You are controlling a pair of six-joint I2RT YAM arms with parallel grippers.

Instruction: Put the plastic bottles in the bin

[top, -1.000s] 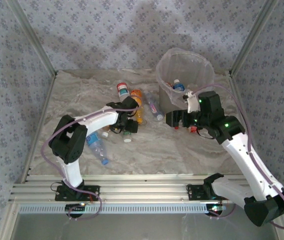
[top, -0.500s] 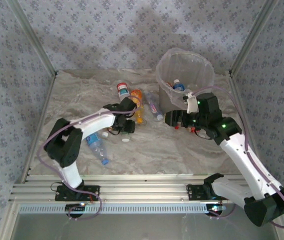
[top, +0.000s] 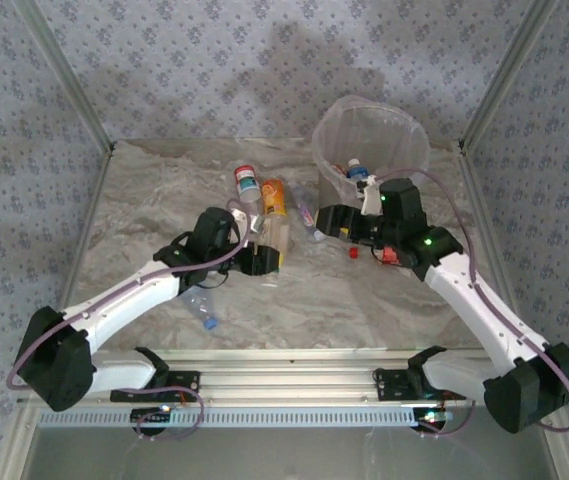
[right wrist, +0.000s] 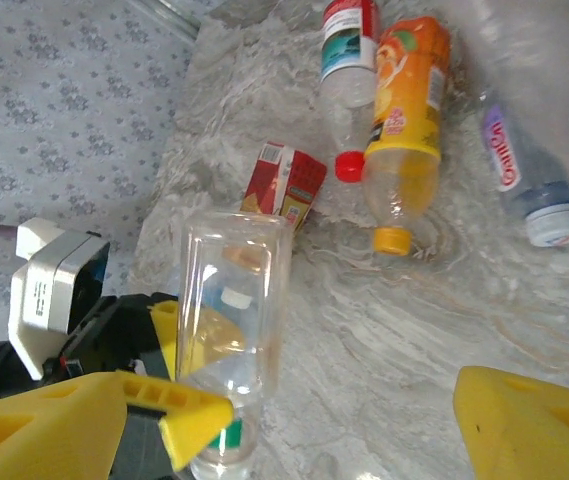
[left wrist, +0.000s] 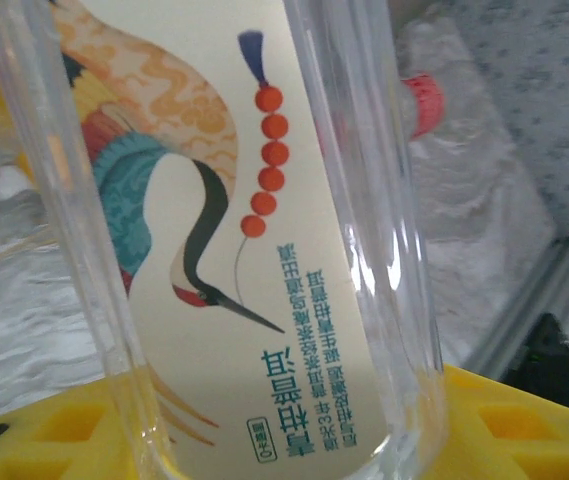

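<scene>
My left gripper point(top: 256, 258) point(left wrist: 284, 452) is shut on a clear bottle point(top: 276, 238) point(left wrist: 214, 230) with a cream crane label, lifted a little off the table. The right wrist view shows the same bottle point(right wrist: 229, 320) green cap down. My right gripper point(top: 328, 221) point(right wrist: 339, 420) hangs open just right of it, beside the bin, its yellow fingers point(right wrist: 94, 420) wide apart. The grey bin point(top: 369, 150) at the back right holds a blue-capped bottle point(top: 356, 170). On the table lie a red-capped bottle point(top: 247, 180) point(right wrist: 347, 60), an orange one point(top: 274, 197) point(right wrist: 404, 120) and a clear one point(top: 307, 215) point(right wrist: 529, 180).
A blue-labelled bottle point(top: 199, 305) lies under my left forearm. A red carton point(right wrist: 284, 185) lies near the bottles. A small red item point(top: 352, 254) sits on the table below my right gripper. Metal frame posts and patterned walls close in the marble table point(top: 144, 200).
My left arm has stretched out to the right and forward, carrying the clear bottle up off the table. My right gripper has swung left and slightly back, towards the lying bottles.
</scene>
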